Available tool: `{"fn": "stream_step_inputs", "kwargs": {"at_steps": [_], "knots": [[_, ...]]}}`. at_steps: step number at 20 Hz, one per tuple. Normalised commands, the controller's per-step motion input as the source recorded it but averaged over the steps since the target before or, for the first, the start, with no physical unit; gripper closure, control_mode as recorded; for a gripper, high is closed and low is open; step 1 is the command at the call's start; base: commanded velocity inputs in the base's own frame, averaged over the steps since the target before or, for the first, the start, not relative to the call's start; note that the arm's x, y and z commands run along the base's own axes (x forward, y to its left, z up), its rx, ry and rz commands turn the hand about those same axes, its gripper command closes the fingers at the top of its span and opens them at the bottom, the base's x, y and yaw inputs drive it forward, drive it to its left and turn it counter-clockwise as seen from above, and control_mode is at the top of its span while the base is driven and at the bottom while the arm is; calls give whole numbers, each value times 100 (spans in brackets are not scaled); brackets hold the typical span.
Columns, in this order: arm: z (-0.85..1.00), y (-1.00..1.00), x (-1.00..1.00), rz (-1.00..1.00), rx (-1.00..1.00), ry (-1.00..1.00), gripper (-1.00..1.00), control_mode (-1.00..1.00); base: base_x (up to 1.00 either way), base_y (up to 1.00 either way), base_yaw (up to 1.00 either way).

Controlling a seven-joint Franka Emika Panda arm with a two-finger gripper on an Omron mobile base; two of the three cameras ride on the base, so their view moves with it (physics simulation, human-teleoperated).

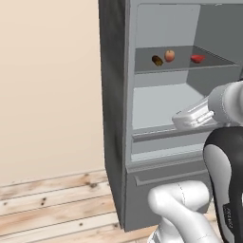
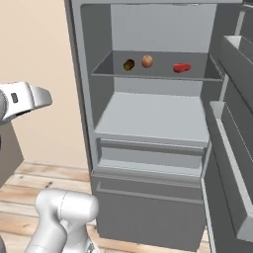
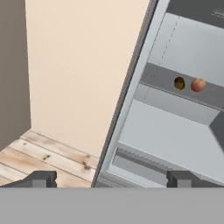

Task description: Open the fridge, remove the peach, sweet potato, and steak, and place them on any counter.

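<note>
Centrally, the fridge (image 2: pixel 148 123) stood as a tall dark grey cabinet with its door swung open to the right, showing a light grey interior with an upper shelf, a wide lower shelf and a drawer front at the bottom; its long axis ran vertically, and the top of the cabinet was cut off in both base views. Part of the open door, with its stepped bins (image 2: pixel 232 148), was visible along the right edge of the right base view, cropped by the frame. On the upper shelf (image 2: pixel 158 74) three items lay in a row, apart from one another. The steak (image 2: pixel 182 67), a small flat bright red slab, lay at the right end with its long axis roughly parallel to the shelf front. The peach (image 2: pixel 147 61), a round orange-pink fruit, sat in the middle. The sweet potato (image 2: pixel 129 64), a dark brown oblong lump with a yellowish tint, lay just left of the peach; its orientation was too small to judge reliably. The gripper (image 3: pixel 111 178) was held outside the fridge, level with the lower compartments, its two dark fingertips (image 3: pixel 41 178) spread wide and holding nothing. In the hand view the scene appeared tilted, and the steak lay beyond the right edge.
</note>
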Motion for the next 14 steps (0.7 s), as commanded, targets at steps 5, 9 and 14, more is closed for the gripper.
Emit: {"fn": "stream_step_inputs", "kwargs": {"at_steps": [5,9,14], "knots": [[0,0,0,0,0,0,-100,100,4,-89,-4],[0,0,0,0,0,0,-100,100,54,-49,-7],[0,0,0,0,0,0,-100,100,59,-3,-1]]}}
